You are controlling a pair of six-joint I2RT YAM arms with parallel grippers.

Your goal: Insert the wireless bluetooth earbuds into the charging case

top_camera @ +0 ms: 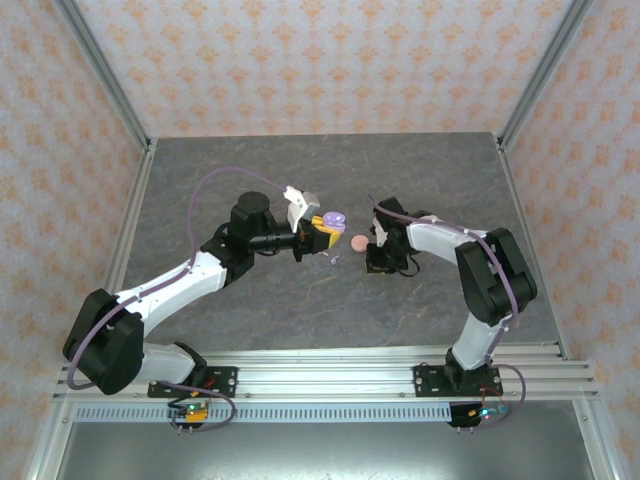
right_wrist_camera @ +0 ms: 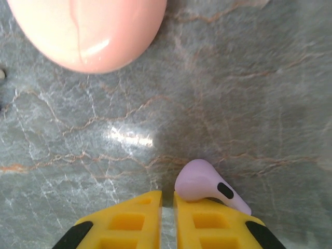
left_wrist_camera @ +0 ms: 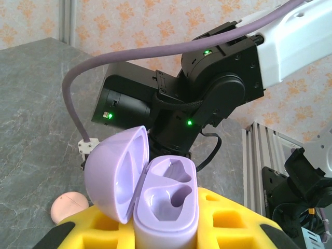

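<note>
My left gripper (top_camera: 323, 234) is shut on the lilac charging case (left_wrist_camera: 166, 207), holding it upright between its yellow fingers (left_wrist_camera: 236, 218). The lid (left_wrist_camera: 116, 174) stands open to the left and both wells are empty. Lower down, my right gripper (right_wrist_camera: 167, 196) points at the table with its yellow fingers almost together and nothing between them. A lilac earbud (right_wrist_camera: 205, 182) lies against the outer tip of its right finger. In the top view a small lilac earbud (top_camera: 337, 259) lies on the table below the case (top_camera: 334, 218).
A closed pale pink round case (top_camera: 358, 242) rests on the grey marbled table (top_camera: 300, 170) between the two grippers, also seen as the pink case (right_wrist_camera: 88, 31) just beyond my right fingers. Patterned walls and metal posts ring the table.
</note>
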